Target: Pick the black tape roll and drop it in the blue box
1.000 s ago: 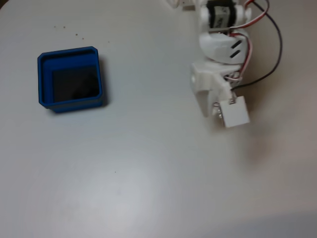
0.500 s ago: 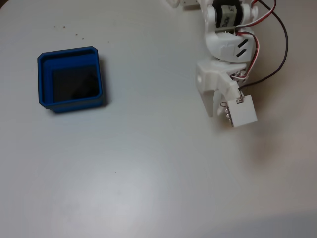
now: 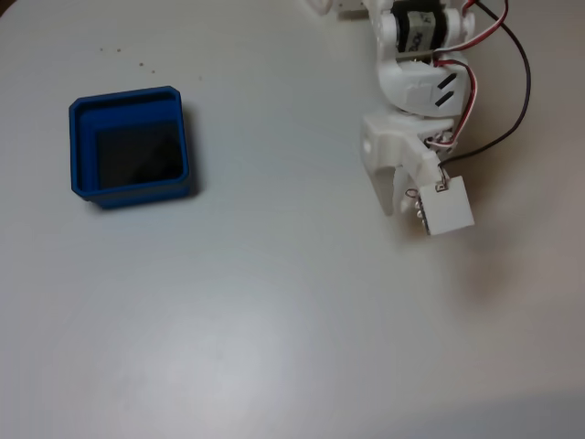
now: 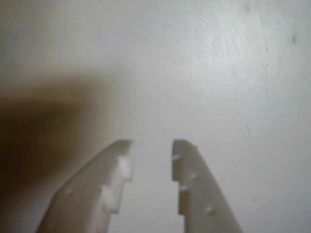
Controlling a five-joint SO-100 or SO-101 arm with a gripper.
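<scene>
From where I sit, the fixed view gives me the white table [image 3: 274, 320] from above; the blue box [image 3: 84, 146] stands near its left edge, toward the far side, square to the frame, its thick blue rim upright and its dark floor bare; I cannot find the black tape roll in either picture, so I cannot say where it lies. The arm [image 3: 420, 82] reaches in from the table's far right corner; red, white and black wires [image 3: 512, 101] loop along its right side; the white camera block [image 3: 448, 206] hangs at its lower end, well apart from the box, with bare table between them. In that view the gripper [image 3: 395, 197] points down and toward the near edge, and its tips are mostly hidden under the arm's own body, so the gap is hard to judge there.

The wrist view settles it; the gripper [image 4: 151, 162] comes in from the bottom edge with its two white fingers [image 4: 194, 189] spread a little apart, a clear strip of table showing between the toothed inner faces; nothing is pinched between them. A soft brown shadow [image 4: 48, 131] lies on the table at the left of that view; a few faint marks [image 4: 265, 43] run down the surface at the upper right.
</scene>
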